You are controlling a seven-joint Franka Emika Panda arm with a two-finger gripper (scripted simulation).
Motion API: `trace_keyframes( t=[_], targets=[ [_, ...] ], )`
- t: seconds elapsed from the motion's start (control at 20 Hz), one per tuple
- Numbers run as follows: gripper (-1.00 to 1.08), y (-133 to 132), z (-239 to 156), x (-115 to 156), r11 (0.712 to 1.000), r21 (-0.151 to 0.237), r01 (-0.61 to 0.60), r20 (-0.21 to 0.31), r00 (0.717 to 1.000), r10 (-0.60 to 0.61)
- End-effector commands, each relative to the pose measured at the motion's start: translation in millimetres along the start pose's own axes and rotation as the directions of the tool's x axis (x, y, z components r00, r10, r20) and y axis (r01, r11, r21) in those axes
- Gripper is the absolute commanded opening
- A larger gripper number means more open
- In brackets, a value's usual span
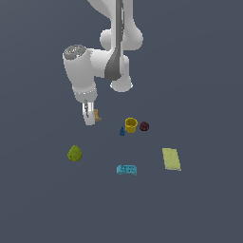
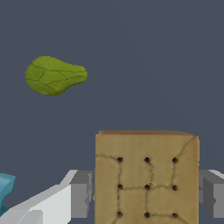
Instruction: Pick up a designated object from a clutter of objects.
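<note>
The designated object, a tan boxy block (image 2: 146,175) with faint cracks and dots, sits between the two grey fingers (image 2: 81,192) of my gripper (image 2: 146,194), whose pads press both of its sides. In the exterior view the gripper (image 1: 89,117) points down, and the tan block (image 1: 97,115) peeks out beside its fingers, towards the exterior view's left of the clutter. Whether the block rests on the ground or hangs just above it cannot be told.
A yellow cup (image 1: 131,125), dark red ball (image 1: 144,126) and tiny blue piece (image 1: 122,131) stand towards the exterior view's right of the gripper. Nearer the front lie an olive-green lump (image 1: 74,154), a cyan block (image 1: 126,169) and a yellow-green slab (image 1: 171,159).
</note>
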State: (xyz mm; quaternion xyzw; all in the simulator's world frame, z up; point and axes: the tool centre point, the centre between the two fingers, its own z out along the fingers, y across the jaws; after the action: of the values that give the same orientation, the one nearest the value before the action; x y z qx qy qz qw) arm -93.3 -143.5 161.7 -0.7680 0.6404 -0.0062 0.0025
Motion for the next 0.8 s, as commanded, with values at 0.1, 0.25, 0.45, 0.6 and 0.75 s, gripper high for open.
trace_keyframes(
  t=[0.1, 0.25, 0.45, 0.6, 0.75],
  targets=[
    [-1.00, 4, -34, -21, 1.000, -0.002, 0.000, -0.003, 1.000, 0.000],
    [-1.00, 6, -58, -36, 1.000, -0.003, 0.000, -0.005, 1.000, 0.000],
    [-1.00, 9, -93, -57, 1.000, -0.005, 0.000, -0.006, 1.000, 0.000],
    [-1.00, 12, -119, -73, 1.000, -0.006, 0.001, -0.006, 1.000, -0.001],
    [-1.00, 14, -144, -90, 1.000, -0.008, 0.002, -0.005, 1.000, -0.002]
  ],
)
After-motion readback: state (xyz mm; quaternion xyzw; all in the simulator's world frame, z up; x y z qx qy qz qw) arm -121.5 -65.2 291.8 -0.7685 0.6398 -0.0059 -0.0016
